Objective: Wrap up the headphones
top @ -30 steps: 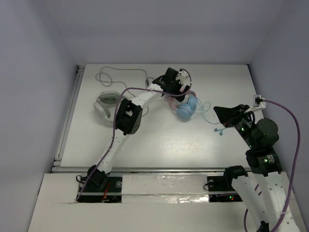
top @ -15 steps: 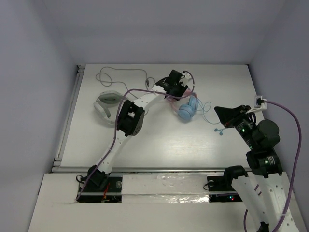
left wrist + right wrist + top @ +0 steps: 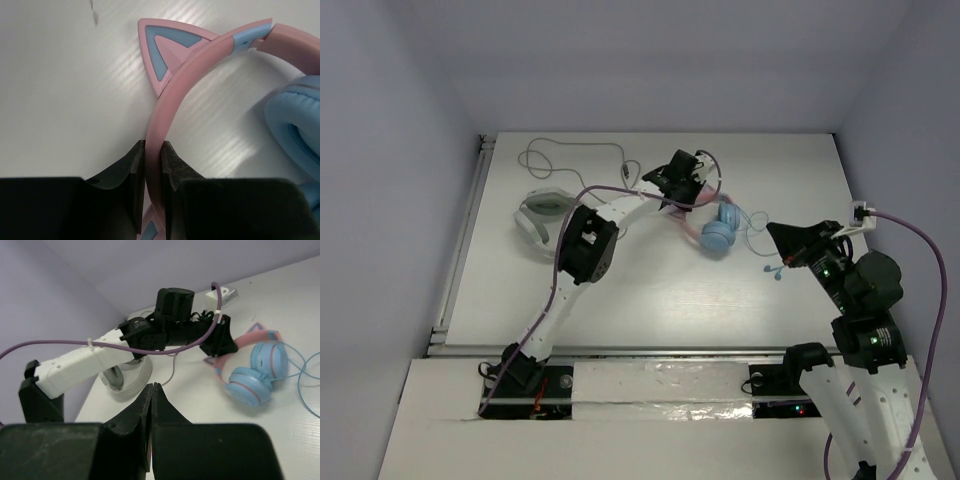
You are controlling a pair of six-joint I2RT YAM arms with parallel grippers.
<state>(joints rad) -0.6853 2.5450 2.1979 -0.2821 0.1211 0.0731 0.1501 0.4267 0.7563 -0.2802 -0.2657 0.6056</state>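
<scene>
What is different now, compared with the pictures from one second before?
The left pincer closed on the pink headband of the headphones and dragged them a little to the right. The right pincer shut, empty. The grey-white band and the loose grey cable did not move.

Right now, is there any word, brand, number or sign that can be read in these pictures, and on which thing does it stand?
No readable text in any of the three views.
The headphones: plain pink and light blue, no brand or marking shows.
The left arm and the right arm: no label that can be read.
</scene>
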